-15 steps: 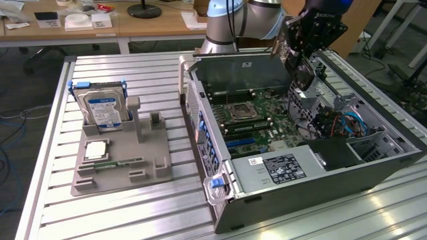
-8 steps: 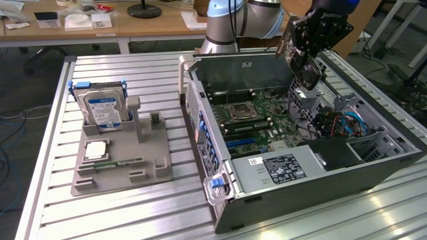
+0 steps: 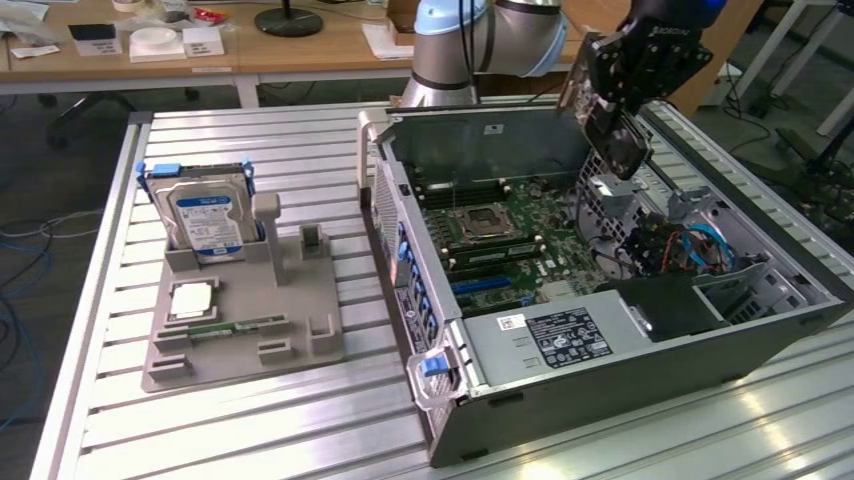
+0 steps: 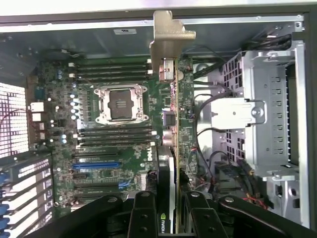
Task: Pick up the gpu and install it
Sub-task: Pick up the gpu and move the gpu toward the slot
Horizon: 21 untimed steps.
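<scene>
Your gripper [image 4: 171, 210] is clamped on the gpu [image 4: 172, 119], holding it edge-on, bracket [image 4: 168, 32] farthest from the grip; beneath it lies the motherboard [image 4: 119, 144] inside the open case [image 3: 641, 390].

Slatted aluminium tabletop [image 3: 267, 430], wooden desk [image 3: 320, 55] behind carrying white boxes [image 3: 158, 42], grey floor [image 3: 67, 185], loose cables [image 3: 24, 238] on it at the exterior view's left

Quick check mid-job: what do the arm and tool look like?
The arm is silver-grey with rounded joints and light blue caps; black cables run along it. The tool is black, with white lettering I cannot read. Its fingers are black linked bars with round pivot pins.
</scene>
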Each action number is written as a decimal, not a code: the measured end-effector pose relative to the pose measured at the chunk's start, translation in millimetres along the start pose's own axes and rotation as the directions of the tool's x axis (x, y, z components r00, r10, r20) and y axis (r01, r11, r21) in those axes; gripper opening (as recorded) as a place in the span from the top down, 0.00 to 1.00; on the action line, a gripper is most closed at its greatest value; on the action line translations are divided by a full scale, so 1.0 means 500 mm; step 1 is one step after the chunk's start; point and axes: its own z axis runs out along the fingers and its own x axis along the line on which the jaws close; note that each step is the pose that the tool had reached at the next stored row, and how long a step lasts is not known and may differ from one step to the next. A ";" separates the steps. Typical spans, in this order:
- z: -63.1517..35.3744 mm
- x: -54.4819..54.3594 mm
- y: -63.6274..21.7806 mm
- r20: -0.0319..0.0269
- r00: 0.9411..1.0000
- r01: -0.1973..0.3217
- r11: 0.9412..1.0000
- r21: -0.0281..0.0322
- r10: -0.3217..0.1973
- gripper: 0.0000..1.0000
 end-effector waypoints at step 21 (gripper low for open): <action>0.001 -0.048 -0.004 0.000 1.000 0.000 1.000 0.000 0.000 0.73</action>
